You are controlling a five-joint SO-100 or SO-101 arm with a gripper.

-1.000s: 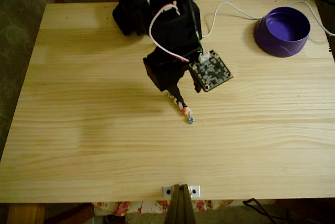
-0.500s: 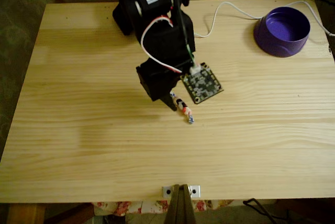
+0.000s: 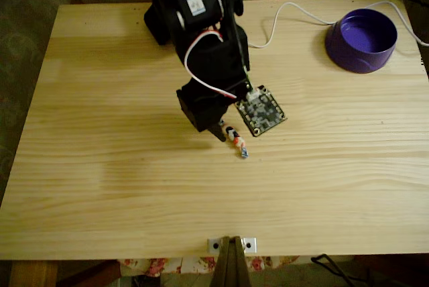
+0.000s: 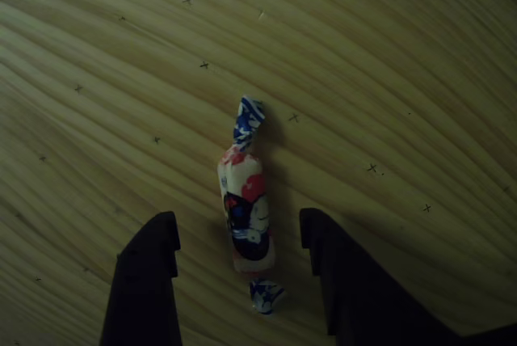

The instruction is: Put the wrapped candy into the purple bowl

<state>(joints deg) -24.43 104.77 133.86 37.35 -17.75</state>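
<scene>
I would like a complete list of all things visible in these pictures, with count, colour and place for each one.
Small wrapped candy: one, white wrapper with red and dark marks and blue twisted ends, lying on the table near its middle, between the two open fingers.
Round purple plastic bowl: one, deep purple, at the far right corner of the table in the fixed view.
Light wooden table: one, pale pine, carrying everything.
White cable: one, running along the far edge toward the bowl.
Metal bracket: one, silver, at the near edge of the table.
Black circuit board: one, mounted on the arm.
Black robot arm: one, reaching from the far edge.
Gripper: one, black, open around the candy.
</scene>
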